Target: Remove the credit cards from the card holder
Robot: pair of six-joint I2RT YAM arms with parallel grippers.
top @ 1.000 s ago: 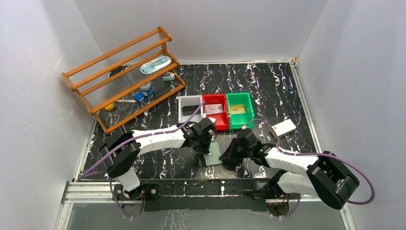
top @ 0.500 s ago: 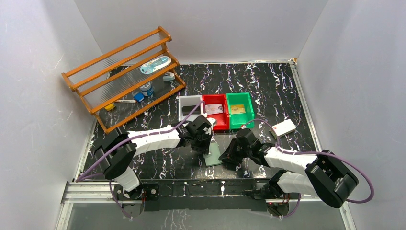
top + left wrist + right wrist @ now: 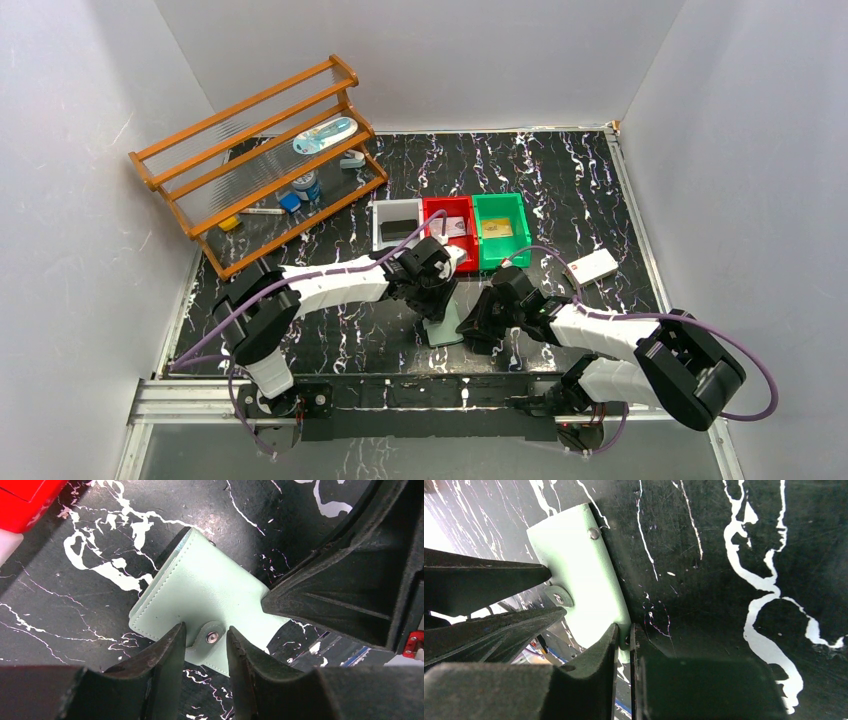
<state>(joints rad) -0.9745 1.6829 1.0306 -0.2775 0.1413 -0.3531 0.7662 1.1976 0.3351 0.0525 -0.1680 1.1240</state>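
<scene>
The card holder (image 3: 443,327) is a closed pale green wallet, held at one edge by my right gripper. In the left wrist view its snap tab (image 3: 212,637) lies between my left gripper's (image 3: 206,636) fingers, which stand apart on either side of it without clamping it. My left gripper (image 3: 434,292) is open. My right gripper (image 3: 624,636) is shut on the holder's (image 3: 574,565) near edge; it also shows in the top view (image 3: 478,325). Credit cards lie in the bins: a dark one (image 3: 398,229), a pale one (image 3: 449,227) and a gold one (image 3: 497,229).
White (image 3: 376,228), red (image 3: 461,262) and green (image 3: 500,263) bins stand in a row behind the grippers. A white box with a red mark (image 3: 591,266) lies at the right. An orange wooden rack (image 3: 262,160) with small items stands at the back left.
My left gripper has moved a little right and toward the holder, so its fingers now straddle the snap tab. The right gripper has stayed clamped on the holder.
</scene>
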